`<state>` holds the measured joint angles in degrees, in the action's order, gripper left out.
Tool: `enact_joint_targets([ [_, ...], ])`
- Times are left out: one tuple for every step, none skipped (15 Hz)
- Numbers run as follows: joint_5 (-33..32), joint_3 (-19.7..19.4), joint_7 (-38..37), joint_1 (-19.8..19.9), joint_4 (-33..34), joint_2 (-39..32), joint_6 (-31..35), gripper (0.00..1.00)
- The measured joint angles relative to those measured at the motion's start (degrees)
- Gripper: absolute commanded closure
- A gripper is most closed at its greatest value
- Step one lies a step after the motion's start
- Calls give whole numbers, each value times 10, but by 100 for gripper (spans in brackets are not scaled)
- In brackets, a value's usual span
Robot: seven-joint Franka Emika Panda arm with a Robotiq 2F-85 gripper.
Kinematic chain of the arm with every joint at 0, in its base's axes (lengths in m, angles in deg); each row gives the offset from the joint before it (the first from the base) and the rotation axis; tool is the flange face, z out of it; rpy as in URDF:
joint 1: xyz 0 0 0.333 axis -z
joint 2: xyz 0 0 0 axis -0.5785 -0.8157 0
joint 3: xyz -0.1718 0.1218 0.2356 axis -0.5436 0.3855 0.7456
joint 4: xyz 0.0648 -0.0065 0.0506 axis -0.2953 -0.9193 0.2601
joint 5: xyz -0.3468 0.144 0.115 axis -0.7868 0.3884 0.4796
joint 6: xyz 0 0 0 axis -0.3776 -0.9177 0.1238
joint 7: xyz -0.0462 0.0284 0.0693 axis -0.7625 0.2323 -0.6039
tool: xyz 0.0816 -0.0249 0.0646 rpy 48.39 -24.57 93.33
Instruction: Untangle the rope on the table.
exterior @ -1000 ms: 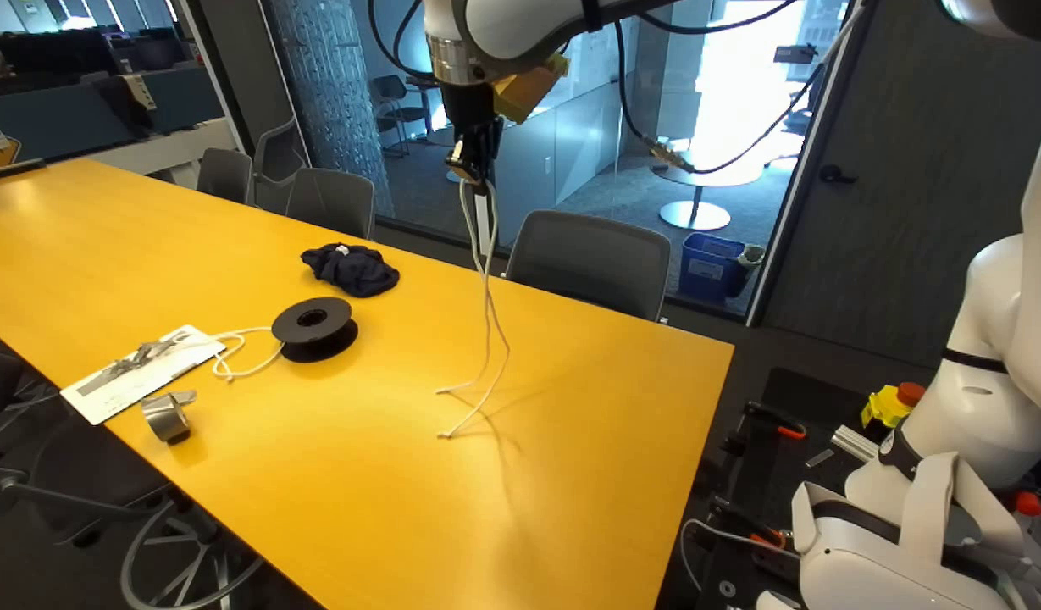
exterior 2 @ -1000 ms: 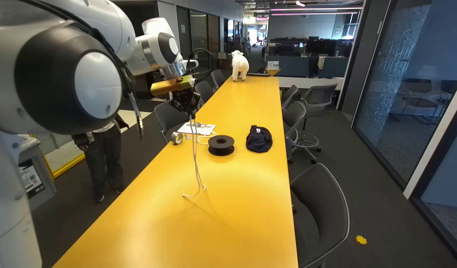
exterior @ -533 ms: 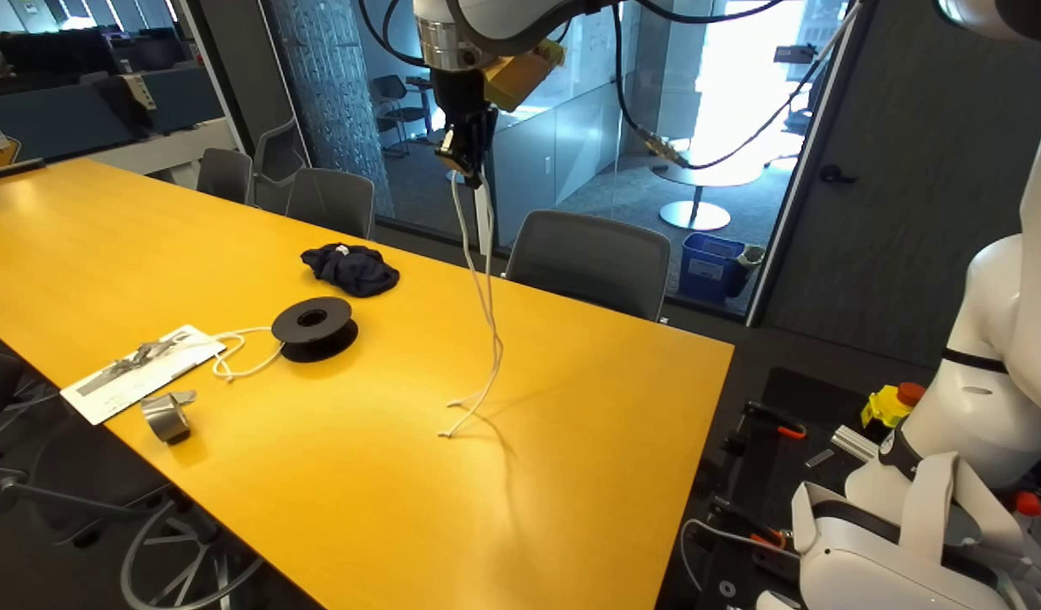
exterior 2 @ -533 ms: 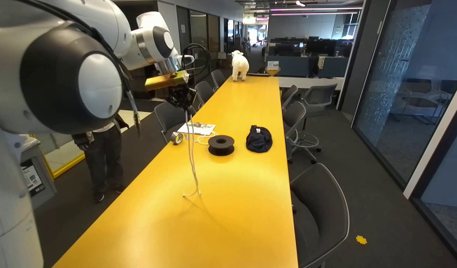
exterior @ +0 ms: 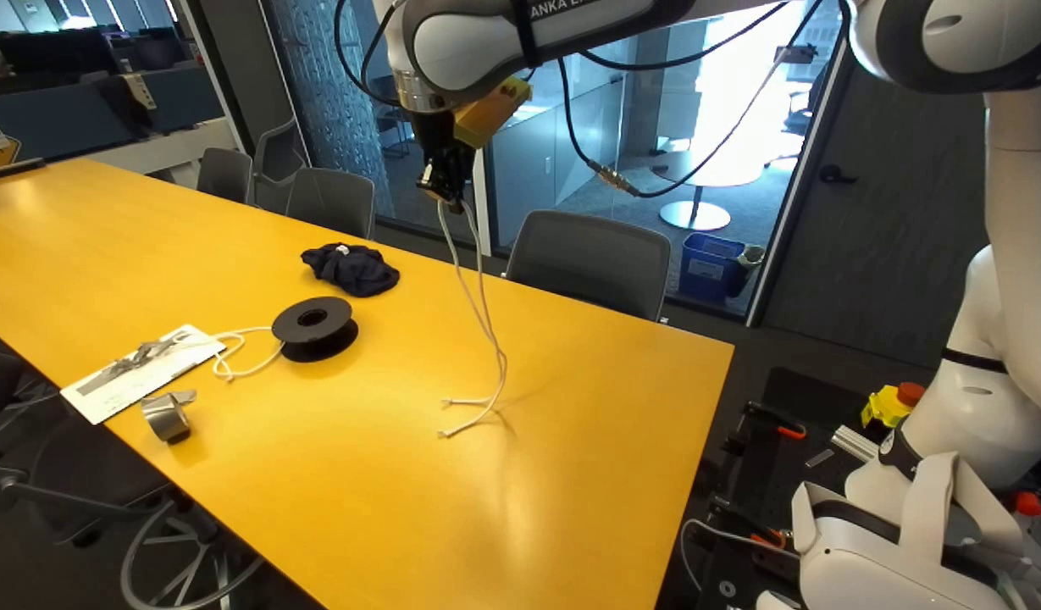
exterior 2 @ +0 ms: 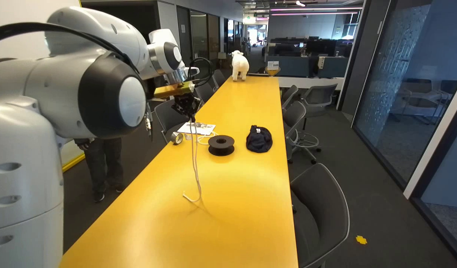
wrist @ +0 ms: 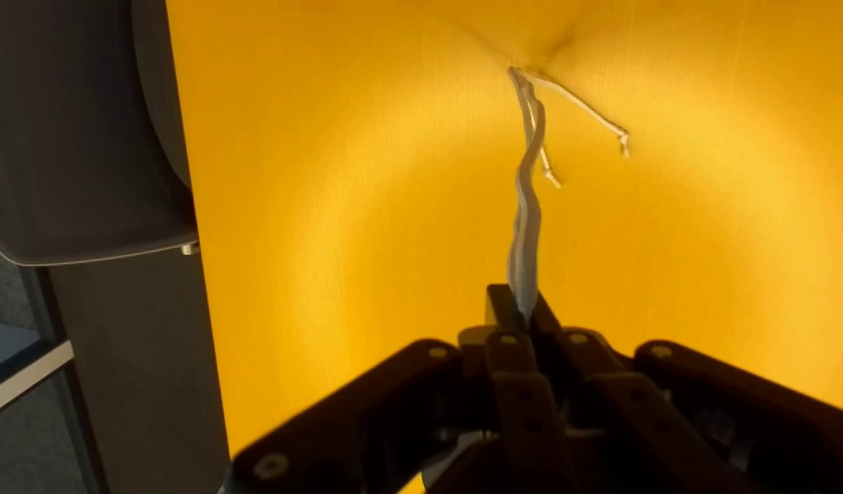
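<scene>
In the wrist view the gripper point(wrist: 524, 305) pinches the rope point(wrist: 528, 233), which hangs away toward twelve o'clock, its ends lying on the table point(wrist: 702, 261); tabletop spreads wide toward two o'clock, its edge running past nine, a chair point(wrist: 71, 137) beyond at ten.

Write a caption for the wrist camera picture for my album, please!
Pinched in the jaws, a pale rope hangs over a yellow table, its two ends pointing different ways.
</scene>
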<state>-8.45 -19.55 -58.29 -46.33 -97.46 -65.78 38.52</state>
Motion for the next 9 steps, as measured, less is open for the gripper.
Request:
enact_joint_targets([
  [-4, -6, -4, 0, 0, -3, -4, 95],
  [-13, -13, -11, 0, -3, -4, -10, 95],
  [-22, -22, -19, 1, -7, -3, -15, 95],
  [-30, -30, -27, 2, -15, -2, -19, 95],
  [-36, -38, -34, 6, -29, 1, -21, 95],
  [-36, -44, -36, 12, -47, 5, -21, 95],
  [-36, -48, -36, 21, -69, 9, -19, 95],
  [-36, -52, -36, 31, -94, 14, -15, 95],
  [-36, -55, -37, 42, -123, 19, -6, 95],
])
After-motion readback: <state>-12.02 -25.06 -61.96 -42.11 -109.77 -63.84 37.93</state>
